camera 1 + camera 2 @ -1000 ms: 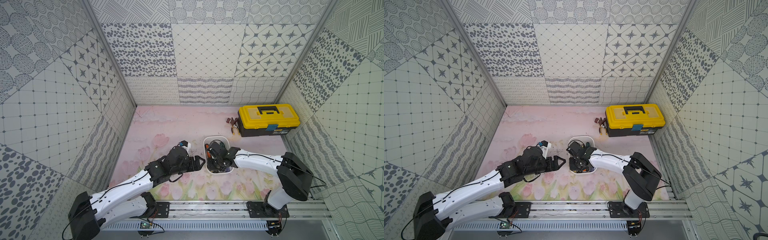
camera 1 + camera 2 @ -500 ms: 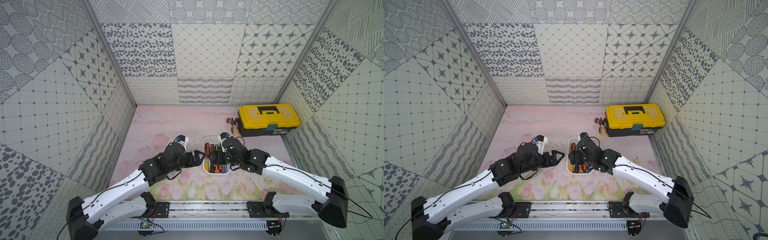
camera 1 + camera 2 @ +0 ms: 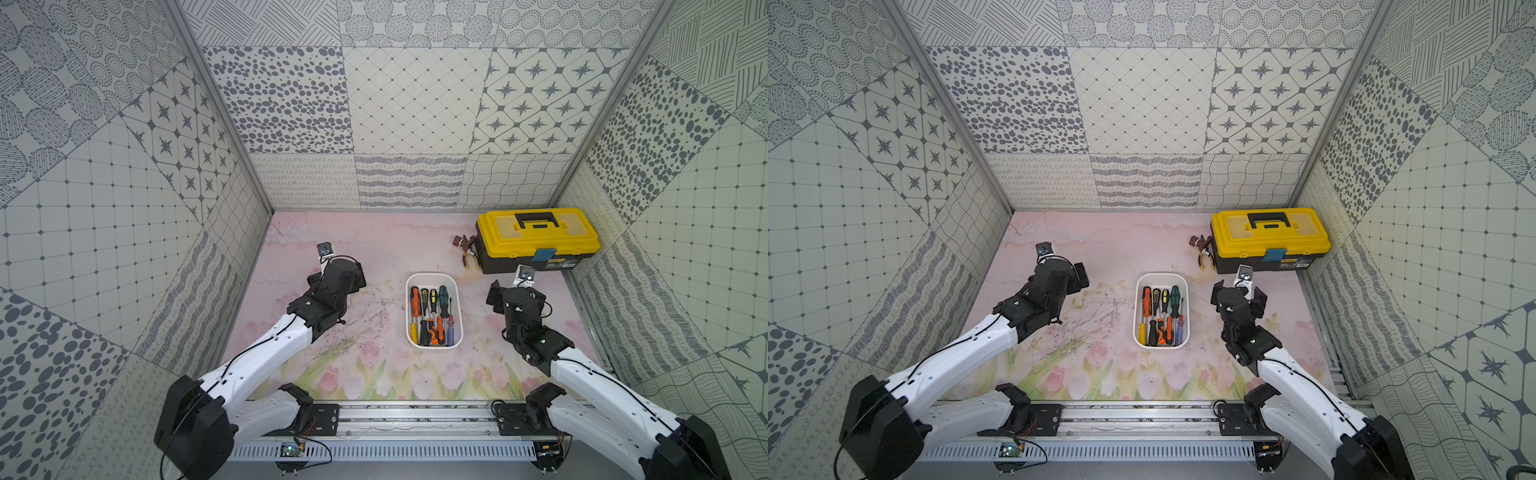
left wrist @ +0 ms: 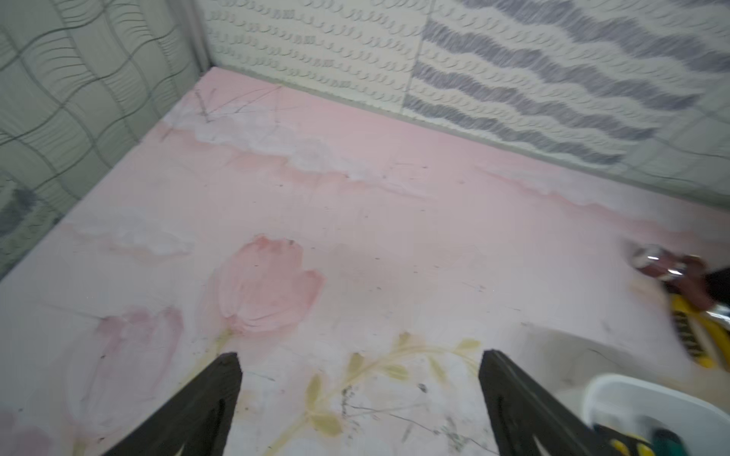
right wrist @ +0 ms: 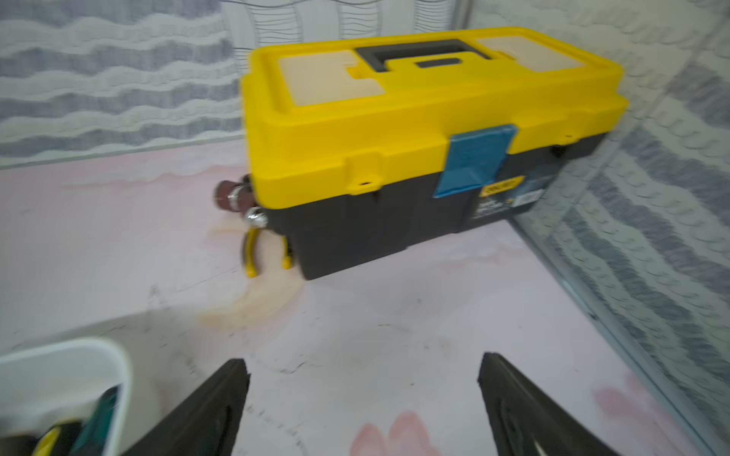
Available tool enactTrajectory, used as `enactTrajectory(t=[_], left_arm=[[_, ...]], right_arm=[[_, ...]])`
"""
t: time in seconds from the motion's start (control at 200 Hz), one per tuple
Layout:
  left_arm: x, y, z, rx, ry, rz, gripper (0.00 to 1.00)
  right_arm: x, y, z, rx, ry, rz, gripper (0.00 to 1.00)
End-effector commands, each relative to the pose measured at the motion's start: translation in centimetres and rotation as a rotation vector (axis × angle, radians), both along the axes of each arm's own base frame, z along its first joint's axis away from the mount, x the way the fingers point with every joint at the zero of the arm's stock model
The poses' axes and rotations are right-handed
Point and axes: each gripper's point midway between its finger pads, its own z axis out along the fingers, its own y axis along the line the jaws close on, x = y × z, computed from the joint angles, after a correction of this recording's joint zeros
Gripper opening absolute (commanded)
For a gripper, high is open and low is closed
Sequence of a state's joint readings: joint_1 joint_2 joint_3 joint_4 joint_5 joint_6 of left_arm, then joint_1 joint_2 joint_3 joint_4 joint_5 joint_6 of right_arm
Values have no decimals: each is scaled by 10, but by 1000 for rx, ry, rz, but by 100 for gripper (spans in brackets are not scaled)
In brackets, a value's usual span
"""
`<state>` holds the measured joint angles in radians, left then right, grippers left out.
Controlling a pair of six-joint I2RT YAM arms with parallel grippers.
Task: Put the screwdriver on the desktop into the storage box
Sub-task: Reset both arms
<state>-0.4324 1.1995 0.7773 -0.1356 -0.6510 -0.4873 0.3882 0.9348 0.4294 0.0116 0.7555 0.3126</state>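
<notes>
The white storage box (image 3: 432, 276) (image 3: 1161, 275) stands mid-desktop (image 3: 374, 257) with several screwdrivers (image 3: 433, 316) (image 3: 1162, 316) lying inside it, handles orange, black, yellow and green. A corner of the box shows in the left wrist view (image 4: 648, 395) and in the right wrist view (image 5: 79, 355). My left gripper (image 3: 359, 284) (image 3: 1082, 279) (image 4: 361, 359) hovers left of the box, open and empty over printed tulips. To the right of the box, my right gripper (image 3: 514, 291) (image 3: 1237, 291) (image 5: 363, 363) is also open and empty above bare desktop.
A yellow-lidded black toolbox (image 3: 538, 237) (image 3: 1271, 235) (image 5: 414, 130) stands at the back right against the wall. Yellow-handled pliers (image 3: 468, 259) (image 5: 253, 252) and a small brown tool (image 3: 459, 241) lie at its left end. Patterned walls close three sides.
The right gripper has opened and drawn out of the storage box to its right. The left gripper has opened fully and pulled back to the left, away from the box.
</notes>
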Motion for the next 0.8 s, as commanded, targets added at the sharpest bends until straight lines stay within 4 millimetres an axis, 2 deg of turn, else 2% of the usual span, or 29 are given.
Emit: enactTrajectory(t=[0.0,0.025,0.07,0.13,0.2,0.235,0.335,0.385,0.395,0.43,0.47,0.51,0.515,0.52,0.525,0.53,0.545,0.575,0.61,0.645,0.695,0.75,0.795], left_arm=[[10,92,-55,251,62,242,99],[8,96,-65,256,74,230,100],[10,96,-75,269,54,184,99],[18,92,-79,268,18,119,99],[21,95,-80,141,-39,142,100],[22,92,-83,89,-39,98,99],[25,96,-80,83,-71,81,99],[24,98,-79,84,-132,78,99],[23,98,-81,82,-139,77,99],[24,97,-82,87,-172,62,99],[26,92,-85,76,-145,28,100],[31,86,-87,60,-133,-15,100],[32,85,-87,64,-135,-21,99],[33,84,-87,64,-138,-28,99],[34,83,-88,69,-139,-36,99],[35,82,-88,71,-142,-45,99],[36,79,-89,73,-138,-72,100],[39,68,-96,47,-103,-135,100],[43,64,-101,45,-108,-168,99],[44,55,-101,68,-157,-226,99],[41,58,-106,35,-99,-201,99],[44,59,-101,63,-152,-207,99],[40,58,-107,38,-99,-200,99]], right_arm=[[1,-60,-27,1,-20,-225,97],[-1,-74,-36,9,-5,-273,97],[0,-79,-40,51,49,-283,97],[12,-75,-35,62,-22,-210,97],[21,-70,-29,79,-121,-146,97],[25,-69,-27,97,-166,-119,97],[44,-66,-31,133,-209,-52,97],[55,-65,-40,131,-206,-24,97],[58,-65,-37,127,-230,-16,97],[66,-55,-37,103,-229,48,97],[77,-26,-43,91,-147,224,97],[85,-14,-60,86,-102,290,97],[88,-13,-52,78,-141,296,97],[88,-13,-60,79,-120,297,97],[90,-12,-54,74,-153,301,97],[90,-11,-60,76,-138,304,97],[92,-9,-50,64,-194,316,97],[91,-2,-51,71,-160,362,97],[92,-5,-61,81,-67,343,97],[95,-7,-60,71,-100,321,97],[95,-7,-56,73,-125,316,97],[94,-7,-61,70,-69,315,97],[95,-6,-58,61,-103,315,97]])
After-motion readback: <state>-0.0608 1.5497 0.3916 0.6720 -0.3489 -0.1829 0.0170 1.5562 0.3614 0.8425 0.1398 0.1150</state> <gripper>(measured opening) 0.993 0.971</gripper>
